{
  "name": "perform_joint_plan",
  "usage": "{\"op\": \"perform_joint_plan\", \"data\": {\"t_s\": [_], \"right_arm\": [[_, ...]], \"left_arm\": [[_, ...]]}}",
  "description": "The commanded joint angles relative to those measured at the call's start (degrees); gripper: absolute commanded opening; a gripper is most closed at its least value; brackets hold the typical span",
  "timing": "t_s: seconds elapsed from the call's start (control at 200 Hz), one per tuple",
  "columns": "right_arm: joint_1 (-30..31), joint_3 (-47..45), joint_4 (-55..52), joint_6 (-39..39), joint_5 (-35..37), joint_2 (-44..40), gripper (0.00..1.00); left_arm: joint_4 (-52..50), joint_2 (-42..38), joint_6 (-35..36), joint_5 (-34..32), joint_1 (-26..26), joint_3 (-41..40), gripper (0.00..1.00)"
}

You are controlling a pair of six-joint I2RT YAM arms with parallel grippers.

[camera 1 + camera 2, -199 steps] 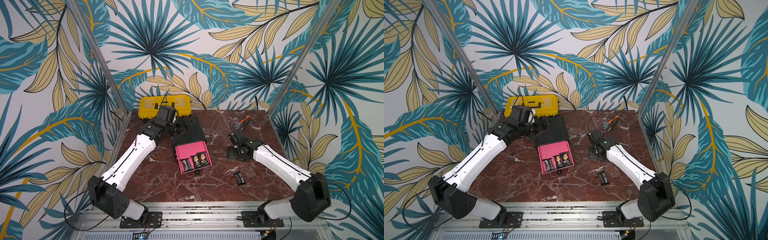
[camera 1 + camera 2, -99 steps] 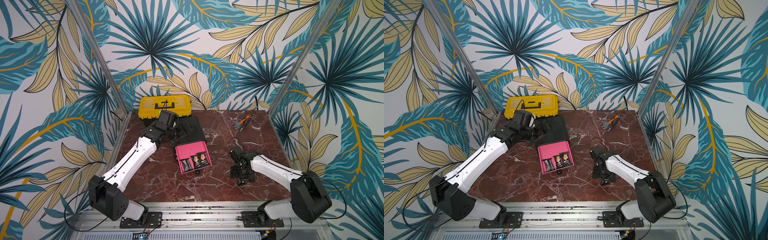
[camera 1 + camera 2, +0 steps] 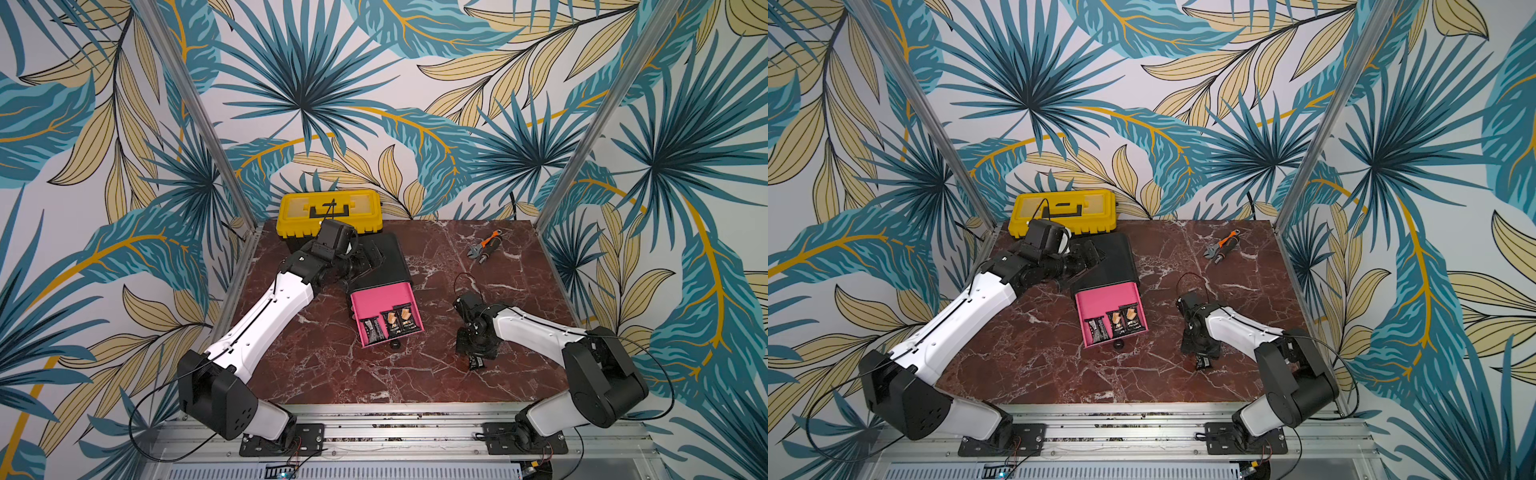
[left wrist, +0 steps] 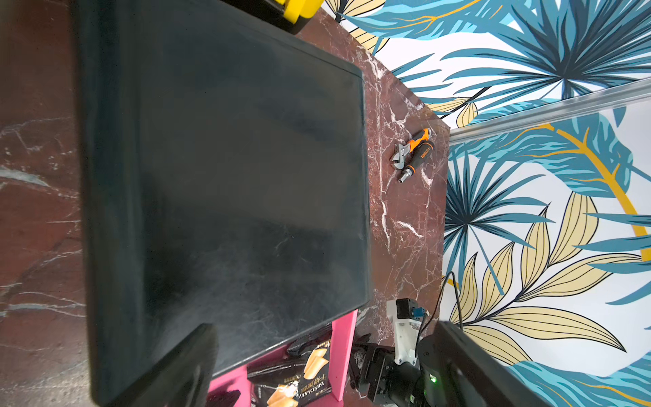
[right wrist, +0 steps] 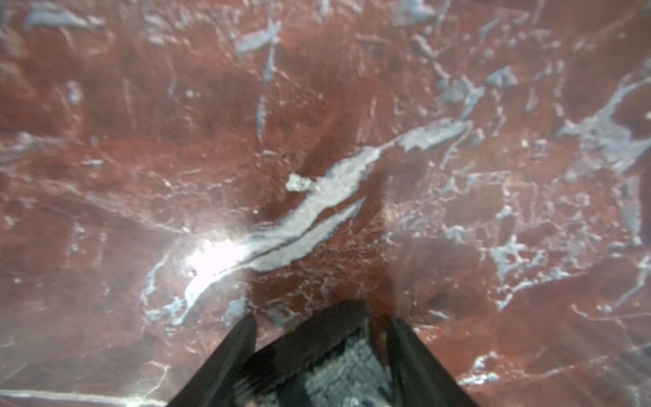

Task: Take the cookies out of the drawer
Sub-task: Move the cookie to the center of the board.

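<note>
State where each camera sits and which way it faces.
Top views: high in front, looking down on the table; left gripper and right gripper show.
Left wrist: over the black cabinet, facing the pink drawer; both fingers show.
Right wrist: close above the table, facing down; fingers flank a black packet.
Shared: top and left wrist views show the wrench.

Red marble desk. A wide bare strip runs along its front edge, and a clear lane lies between the open pink drawer and the right arm at the front right. The drawer is open from above; three black cookies lie side by side at its near end. The left arm crosses the left side diagonally to the drawer's black case. A yellow toolbox blocks the back left corner; two small tools lie back right
</note>
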Motion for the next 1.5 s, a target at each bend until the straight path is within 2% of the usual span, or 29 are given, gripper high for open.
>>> {"op": "perform_joint_plan", "data": {"t_s": [0.0, 0.17, 0.28, 0.491, 0.651, 0.806, 0.912, 0.972, 1.007, 1.097, 1.342, 1.498], "right_arm": [[-0.1, -0.4, 2.3, 1.7, -2.2, 0.8, 0.55], [-0.1, 1.8, 4.0, 3.6, -2.3, 2.1, 0.46], [-0.1, 4.8, 4.0, 2.8, -1.8, 3.7, 0.44], [-0.1, 14.9, 2.8, -0.4, -2.1, 10.1, 0.44], [-0.1, 24.0, 2.2, -1.8, -4.1, 18.6, 0.44], [-0.1, 29.0, 2.2, -1.3, -5.0, 24.2, 0.44], [-0.1, 30.0, 2.2, -1.1, -6.8, 25.4, 0.53], [-0.1, 30.1, 2.5, -1.7, -7.9, 24.4, 0.62], [-0.1, 30.0, 2.5, -2.2, -7.7, 23.4, 0.71], [-0.1, 29.4, 2.4, -3.6, -6.6, 20.0, 0.8], [-0.1, 24.2, 0.4, -4.6, -2.3, 9.3, 0.83], [0.3, 21.1, -2.7, -3.3, -1.4, 0.4, 0.83]], "left_arm": [[-0.8, -0.5, 1.2, -0.7, -0.2, 3.3, 1.0], [-1.0, -0.6, 1.6, -1.2, -0.2, 3.4, 1.0], [-1.1, -1.2, 1.8, -2.2, -0.1, 3.3, 1.0], [-0.2, -3.7, 2.7, -6.2, 0.9, 2.4, 1.0], [-1.5, -4.6, 2.1, -4.9, 3.5, 1.8, 1.0], [-4.2, -5.0, 2.9, -4.0, 3.9, 1.8, 1.0], [-5.9, -5.2, 2.4, -4.0, 3.9, 1.1, 1.0], [-5.7, -5.5, 1.6, -3.9, 3.9, 0.3, 1.0], [-5.5, -5.6, 1.1, -3.8, 3.9, -0.1, 1.0], [-5.1, -5.5, 0.6, -3.5, 4.0, -0.4, 1.0], [-5.3, -6.5, 1.9, -2.5, 3.9, -0.9, 1.0], [-1.2, -8.0, 2.0, 2.1, 3.9, -4.1, 1.0]]}}
